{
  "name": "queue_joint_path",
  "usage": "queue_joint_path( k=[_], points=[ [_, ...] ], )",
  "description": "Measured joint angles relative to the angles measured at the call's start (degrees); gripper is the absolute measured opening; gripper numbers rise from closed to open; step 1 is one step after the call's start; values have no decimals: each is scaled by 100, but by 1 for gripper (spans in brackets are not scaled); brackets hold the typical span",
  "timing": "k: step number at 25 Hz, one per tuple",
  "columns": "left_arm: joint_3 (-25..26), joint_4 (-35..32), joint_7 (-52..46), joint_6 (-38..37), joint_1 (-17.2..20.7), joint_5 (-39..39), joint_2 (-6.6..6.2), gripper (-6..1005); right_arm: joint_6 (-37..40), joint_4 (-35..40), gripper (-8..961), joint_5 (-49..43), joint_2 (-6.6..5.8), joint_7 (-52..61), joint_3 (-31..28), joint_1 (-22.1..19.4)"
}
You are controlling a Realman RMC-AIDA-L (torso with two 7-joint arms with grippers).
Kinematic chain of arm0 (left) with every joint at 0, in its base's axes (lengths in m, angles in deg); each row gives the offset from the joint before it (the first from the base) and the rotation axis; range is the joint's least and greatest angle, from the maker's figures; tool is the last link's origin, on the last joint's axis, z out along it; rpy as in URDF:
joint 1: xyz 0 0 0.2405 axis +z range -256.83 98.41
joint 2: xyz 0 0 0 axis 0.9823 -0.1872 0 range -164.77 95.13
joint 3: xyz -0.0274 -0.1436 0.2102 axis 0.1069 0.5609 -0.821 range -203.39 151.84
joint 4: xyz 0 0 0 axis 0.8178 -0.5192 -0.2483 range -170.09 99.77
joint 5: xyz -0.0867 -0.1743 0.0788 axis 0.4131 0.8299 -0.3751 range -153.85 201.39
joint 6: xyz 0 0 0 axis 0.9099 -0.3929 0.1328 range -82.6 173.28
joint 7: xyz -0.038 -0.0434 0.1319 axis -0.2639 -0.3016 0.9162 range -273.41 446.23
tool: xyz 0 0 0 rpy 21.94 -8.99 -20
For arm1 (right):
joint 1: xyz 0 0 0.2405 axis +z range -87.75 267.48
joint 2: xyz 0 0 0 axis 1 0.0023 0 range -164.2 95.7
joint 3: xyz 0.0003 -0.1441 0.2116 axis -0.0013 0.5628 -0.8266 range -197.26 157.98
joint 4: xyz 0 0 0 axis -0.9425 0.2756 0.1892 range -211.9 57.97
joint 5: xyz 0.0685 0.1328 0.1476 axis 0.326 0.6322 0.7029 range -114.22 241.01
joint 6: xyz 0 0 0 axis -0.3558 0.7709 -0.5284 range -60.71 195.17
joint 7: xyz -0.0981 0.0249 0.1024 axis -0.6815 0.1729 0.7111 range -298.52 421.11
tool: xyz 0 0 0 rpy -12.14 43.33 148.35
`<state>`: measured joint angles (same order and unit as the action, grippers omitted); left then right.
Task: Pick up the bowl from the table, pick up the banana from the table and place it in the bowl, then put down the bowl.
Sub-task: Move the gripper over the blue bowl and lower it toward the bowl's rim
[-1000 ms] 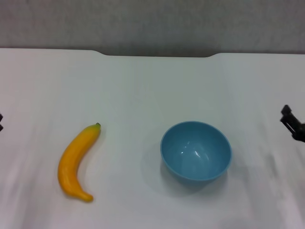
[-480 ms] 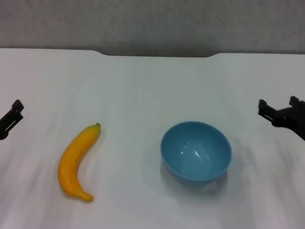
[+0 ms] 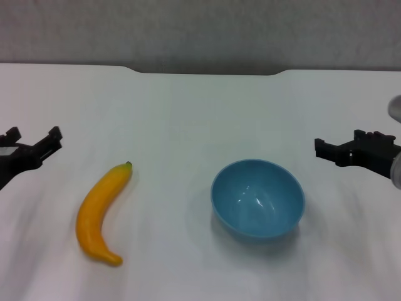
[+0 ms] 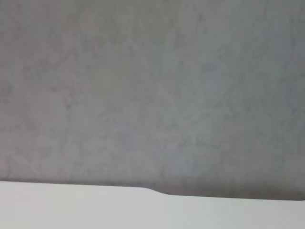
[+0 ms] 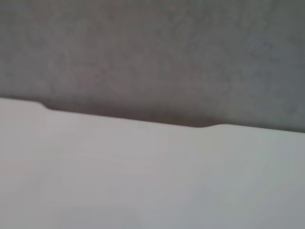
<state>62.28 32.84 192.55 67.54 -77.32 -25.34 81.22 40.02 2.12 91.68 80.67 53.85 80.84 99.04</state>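
Observation:
The light-blue bowl [image 3: 257,198] sits upright and empty on the white table [image 3: 188,113], right of centre. The yellow-orange banana [image 3: 101,213] lies to its left, its green stem tip pointing away from me. My left gripper [image 3: 33,135] is open and empty at the left edge, left of the banana and apart from it. My right gripper [image 3: 341,143] is open and empty at the right, just right of the bowl and a little farther back, not touching it. Neither wrist view shows the bowl, the banana or any fingers.
The table's far edge has a shallow notch [image 3: 207,71], with a grey wall [image 3: 200,31] behind. The left wrist view shows the wall and a strip of table [image 4: 71,210]. The right wrist view shows the table [image 5: 143,181] and the notch.
Both grippers have moved inward from the side edges, the left toward the banana, the right toward the bowl. The bowl and the banana have not moved.

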Motion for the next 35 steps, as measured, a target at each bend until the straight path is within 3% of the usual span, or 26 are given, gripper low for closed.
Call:
queue_joint_path(
  k=[6, 13, 18, 35],
  points=[
    [-53, 932, -2888, -257, 117, -2774, 2, 895, -1114, 263, 879, -444, 12, 282, -75, 369],
    [467, 699, -6674, 610, -679, -6781, 25, 894, -1559, 219, 880, -1003, 13, 712, 45, 594],
    [538, 675, -7135, 696, -832, -7428, 38, 893, -1486, 142, 880, -1003, 13, 804, 168, 616],
    [476, 668, -6957, 366, -736, -7454, 69, 890, -850, -881, 880, -963, 22, 1484, 873, 994]
  ],
)
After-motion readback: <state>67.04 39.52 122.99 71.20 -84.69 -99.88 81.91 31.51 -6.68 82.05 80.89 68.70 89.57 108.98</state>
